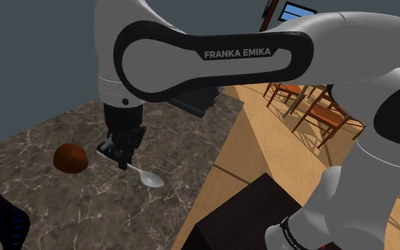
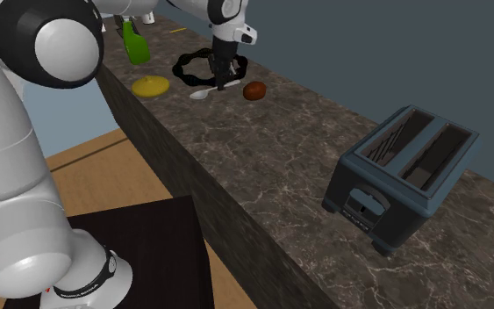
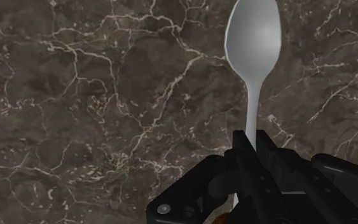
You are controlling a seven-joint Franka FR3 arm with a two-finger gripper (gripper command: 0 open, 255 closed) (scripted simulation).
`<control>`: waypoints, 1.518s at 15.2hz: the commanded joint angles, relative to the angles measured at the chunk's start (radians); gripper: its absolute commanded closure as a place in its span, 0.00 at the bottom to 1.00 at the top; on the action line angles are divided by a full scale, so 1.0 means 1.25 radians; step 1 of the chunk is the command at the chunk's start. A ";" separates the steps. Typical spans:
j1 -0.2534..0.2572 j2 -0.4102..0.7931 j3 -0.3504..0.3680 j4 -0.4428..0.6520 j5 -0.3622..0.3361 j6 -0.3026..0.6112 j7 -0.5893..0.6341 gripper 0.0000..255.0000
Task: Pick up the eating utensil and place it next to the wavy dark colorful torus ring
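While claw grips spoon handle, bowl fwd

Grey spoon clasped by handle; dark wavy ring lying near.

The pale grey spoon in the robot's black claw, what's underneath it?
Under the pale grey spoon shows dark marble countertop with pale veins. The black gripper, shut on the handle, covers the handle's end and the counter beneath. Whether the spoon touches the counter is unclear.
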 commanded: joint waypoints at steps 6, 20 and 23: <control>0.081 0.029 0.043 0.032 -0.012 0.014 0.124 1.00; 0.085 0.066 0.037 -0.070 -0.022 0.150 0.112 1.00; 0.086 0.078 0.035 -0.087 -0.026 0.178 0.110 1.00</control>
